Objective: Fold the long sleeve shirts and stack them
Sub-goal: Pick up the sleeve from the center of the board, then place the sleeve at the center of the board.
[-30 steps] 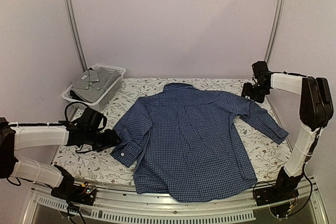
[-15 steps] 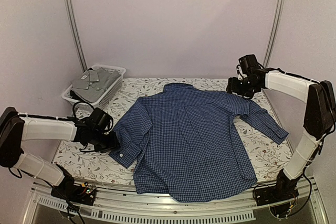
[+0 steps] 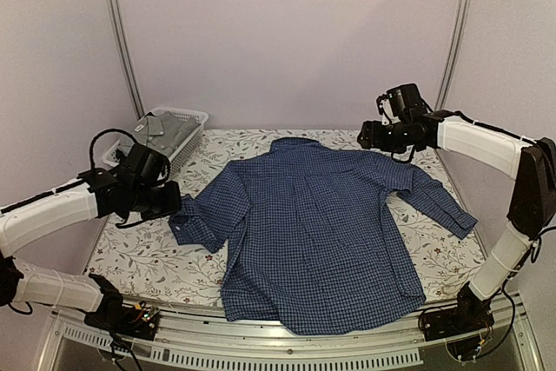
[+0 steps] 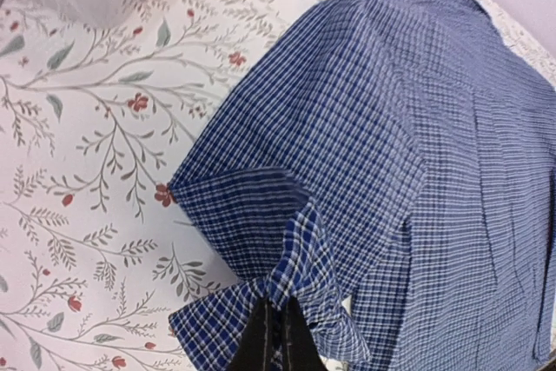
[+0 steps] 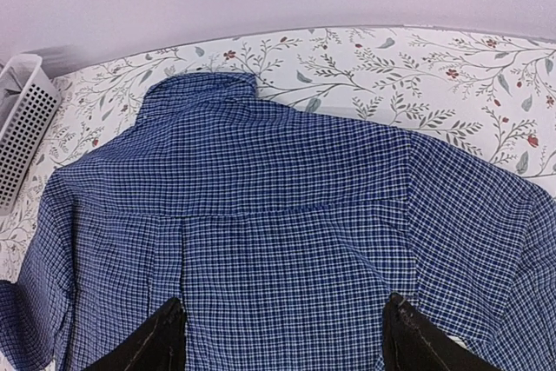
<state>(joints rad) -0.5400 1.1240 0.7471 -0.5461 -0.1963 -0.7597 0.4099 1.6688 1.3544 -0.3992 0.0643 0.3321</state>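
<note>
Blue shirt (image 3: pixel 321 232): lying back-up, spreading across the table (image 3: pixel 148 258); likely handling soft, light and limp.
Left gripper (image 4: pixel 276 336): fingers clenching sleeve fabric near the cuff.
Right gripper (image 5: pixel 282 336): hovering over the yoke, fingers spread, grasping nothing.
Hold: cuffs and shoulder seams likely serving best.

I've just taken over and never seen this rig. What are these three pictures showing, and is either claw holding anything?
Two robot arms with two-finger grippers work at a flower-patterned table. One picture looks down from above and behind them; the other two come from a camera on each wrist. A dark blue checked shirt lies spread out. The left gripper is shut on its sleeve end. The right gripper hangs open over the shirt's shoulder, holding nothing. A grey shirt sits in the white basket.
</note>
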